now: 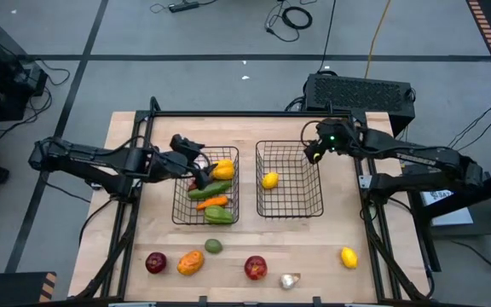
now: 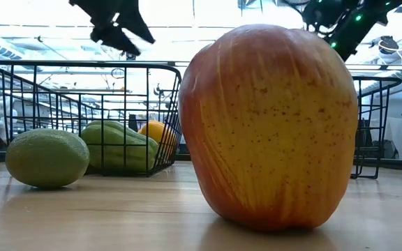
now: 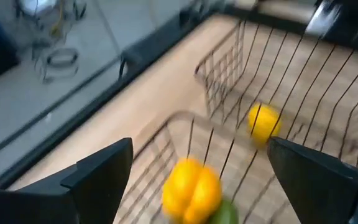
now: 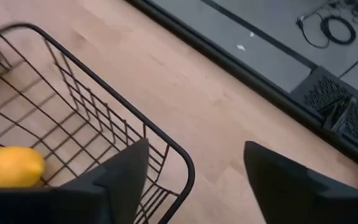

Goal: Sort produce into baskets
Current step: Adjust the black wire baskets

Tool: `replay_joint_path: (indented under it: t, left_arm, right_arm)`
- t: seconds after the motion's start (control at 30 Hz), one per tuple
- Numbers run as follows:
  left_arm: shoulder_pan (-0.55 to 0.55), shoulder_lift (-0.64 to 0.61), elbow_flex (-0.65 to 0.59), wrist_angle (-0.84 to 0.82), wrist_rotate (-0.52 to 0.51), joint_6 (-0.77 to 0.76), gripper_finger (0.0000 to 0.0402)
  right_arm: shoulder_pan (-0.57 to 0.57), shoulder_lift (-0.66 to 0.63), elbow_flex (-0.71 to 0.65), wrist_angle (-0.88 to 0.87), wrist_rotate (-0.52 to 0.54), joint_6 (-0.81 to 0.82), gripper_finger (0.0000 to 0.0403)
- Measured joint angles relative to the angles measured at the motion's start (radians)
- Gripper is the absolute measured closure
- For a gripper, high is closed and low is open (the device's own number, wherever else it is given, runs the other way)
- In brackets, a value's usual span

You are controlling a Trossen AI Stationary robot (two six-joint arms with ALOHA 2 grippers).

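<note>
The left basket (image 1: 180, 192) holds a yellow pepper (image 1: 222, 170), a carrot (image 1: 215, 202) and green pieces (image 1: 218, 215). My left gripper (image 1: 196, 154) hangs open above that basket's far part, over the yellow pepper (image 3: 191, 190), touching nothing. One lemon (image 1: 269, 180) lies in the right basket (image 1: 290, 205). My right gripper (image 1: 314, 154) stands open above that basket's far right corner (image 4: 185, 165), with nothing between its fingers; the lemon (image 4: 8, 167) lies off to one side of them.
Loose produce lies along the table's near part: a red apple (image 1: 155, 263), an orange pepper (image 1: 191, 262), a green fruit (image 1: 214, 246), a second apple (image 1: 255, 268), a garlic bulb (image 1: 289, 280) and a lemon (image 1: 349, 257). Bare wood shows between the baskets.
</note>
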Motion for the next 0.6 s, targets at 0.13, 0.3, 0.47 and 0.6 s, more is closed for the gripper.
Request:
replay_joint_path:
  t: [0.13,0.3,0.47,0.6]
  left_arm:
    - [-0.018,0.000,0.065,-0.262,-0.001,-0.116,0.0024]
    - [-0.056,0.000,0.107,-0.597,0.042,-0.325,0.0026]
    - [-0.100,0.000,0.110,-0.839,0.139,-0.520,0.0056]
    - [-0.136,0.000,0.110,-0.913,0.196,-0.620,0.0086]
  right_arm:
    - [0.036,-0.074,0.000,-0.013,-0.004,0.003,0.0114]
    - [0.113,-0.147,0.000,-0.001,-0.056,0.004,0.0094]
    - [0.213,-0.181,0.000,0.008,-0.072,0.021,0.0097]
    - [0.284,-0.181,0.000,0.037,-0.072,0.019,0.0102]
